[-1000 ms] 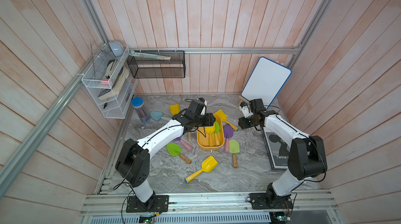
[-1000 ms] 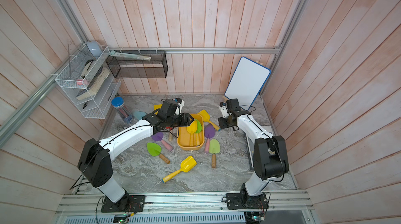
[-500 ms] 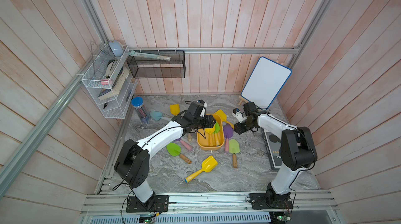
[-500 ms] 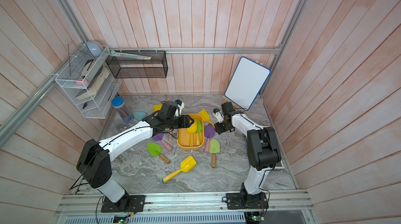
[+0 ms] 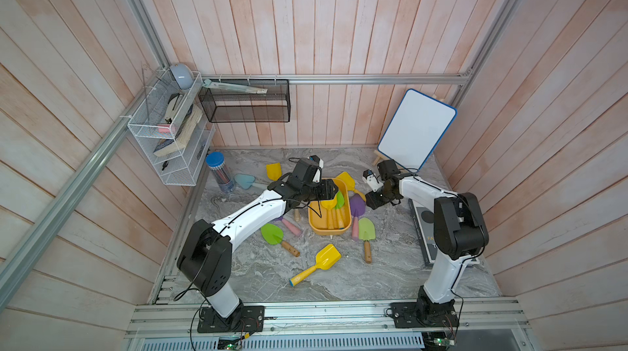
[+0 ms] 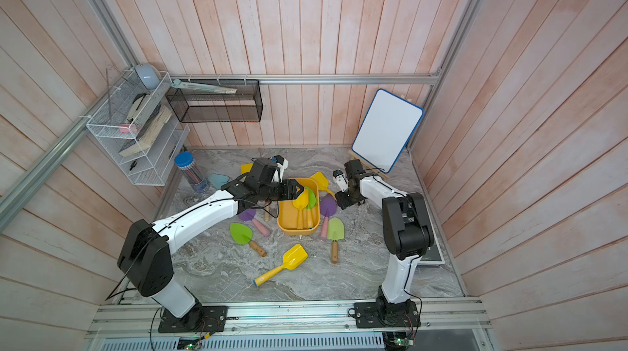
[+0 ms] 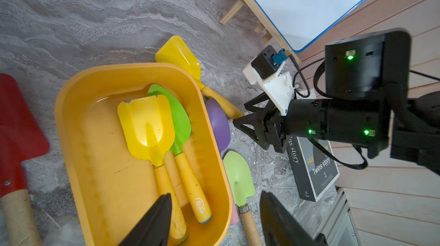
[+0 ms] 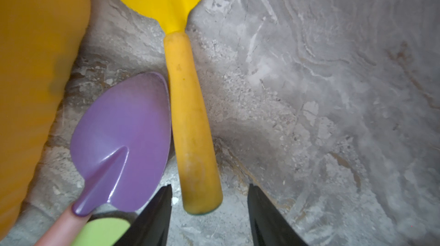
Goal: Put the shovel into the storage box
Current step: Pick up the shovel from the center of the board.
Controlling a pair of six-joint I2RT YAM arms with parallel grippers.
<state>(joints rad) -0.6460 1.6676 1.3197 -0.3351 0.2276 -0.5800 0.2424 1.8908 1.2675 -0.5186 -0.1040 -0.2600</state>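
Storage box [image 7: 107,180]: holds a yellow shovel [image 7: 146,125] lying partly over a green shovel [image 7: 182,123].
Left gripper [image 7: 214,196]: released, empty, above the box's handle end.
Right gripper [image 8: 209,186]: released, holding nothing.
Loose yellow shovel [image 8: 188,113]: on the table beside the box, against a purple shovel [image 8: 123,137], its handle end between the right fingers.

The left arm [image 5: 251,213] stretches forward with its elbow low, and the left claw [image 5: 329,193] is spread wide and empty. The right arm [image 5: 423,191] folds inward, with the right claw [image 5: 371,202] angled downward, jaws apart.

2 top views high overhead, facing down, nearly equal, 2 wrist views close, sharing the storage box [image 7: 119,69]
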